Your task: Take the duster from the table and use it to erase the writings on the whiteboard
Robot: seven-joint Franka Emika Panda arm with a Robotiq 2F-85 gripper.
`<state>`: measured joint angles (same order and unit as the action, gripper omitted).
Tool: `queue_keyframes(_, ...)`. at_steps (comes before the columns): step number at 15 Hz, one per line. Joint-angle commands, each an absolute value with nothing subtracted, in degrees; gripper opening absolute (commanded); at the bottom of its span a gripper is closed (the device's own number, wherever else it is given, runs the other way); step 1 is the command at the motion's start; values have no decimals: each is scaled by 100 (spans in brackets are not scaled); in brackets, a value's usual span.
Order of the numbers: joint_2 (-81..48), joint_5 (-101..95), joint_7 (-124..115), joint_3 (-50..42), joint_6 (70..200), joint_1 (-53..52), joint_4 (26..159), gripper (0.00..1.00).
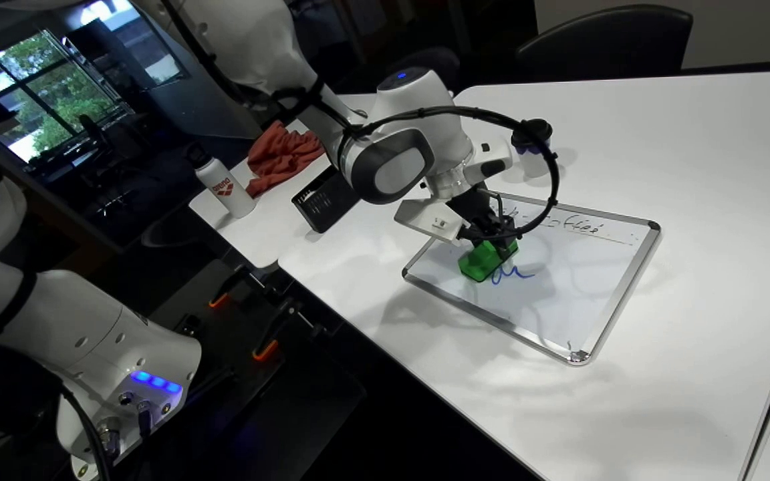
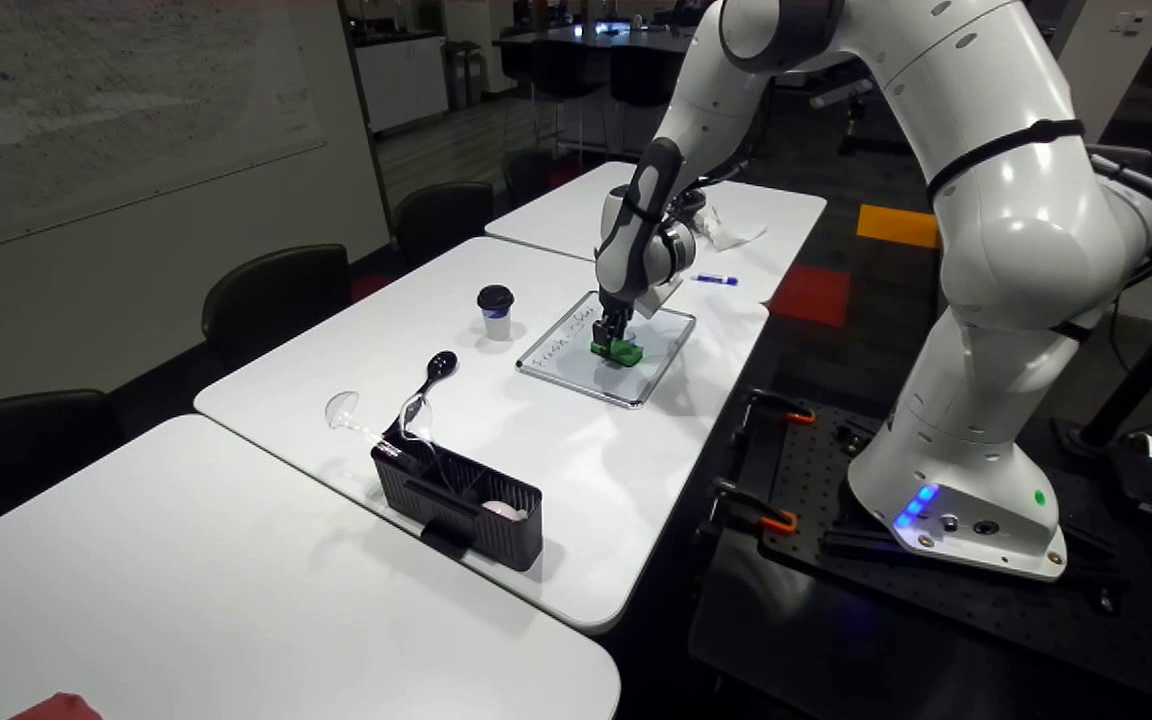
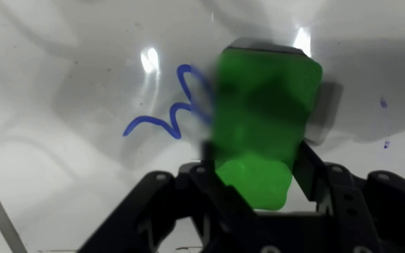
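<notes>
The green duster (image 1: 482, 262) is between the fingers of my gripper (image 1: 497, 242), over the whiteboard (image 1: 572, 294). Both exterior views show it there; the duster (image 2: 623, 353) is at or just above the board (image 2: 586, 377), and I cannot tell whether it touches. In the wrist view my gripper (image 3: 253, 156) is shut on the near part of the duster (image 3: 265, 105), which sticks out ahead of the fingers. A blue squiggle (image 3: 179, 135) lies beside the duster, partly hidden by it. Black writing (image 1: 572, 225) runs along the board's far side.
A lidded cup (image 1: 533, 160) stands beyond the board. A black container (image 2: 486, 520) with utensils stands on the table, a black spoon (image 2: 439, 368) sticking out. A white bottle (image 1: 224, 190) and red cloth (image 1: 281, 157) lie farther along. A blue marker (image 2: 716, 279) lies behind the board.
</notes>
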<state>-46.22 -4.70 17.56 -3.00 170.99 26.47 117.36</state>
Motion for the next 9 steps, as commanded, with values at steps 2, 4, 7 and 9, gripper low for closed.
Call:
queue_keyframes(2, -5058, -372, 1564, -477, 17259, 2699, 11493, 32)
queue_keyframes(4, -5100, -348, 1466, -576, 17253, 2706, 11440, 32)
queue_keyframes(7, -5188, -331, 1313, -767, 17247, 2691, 11336, 32)
queue_keyframes(9, -5225, -319, 1195, -906, 17259, 2672, 11286, 32)
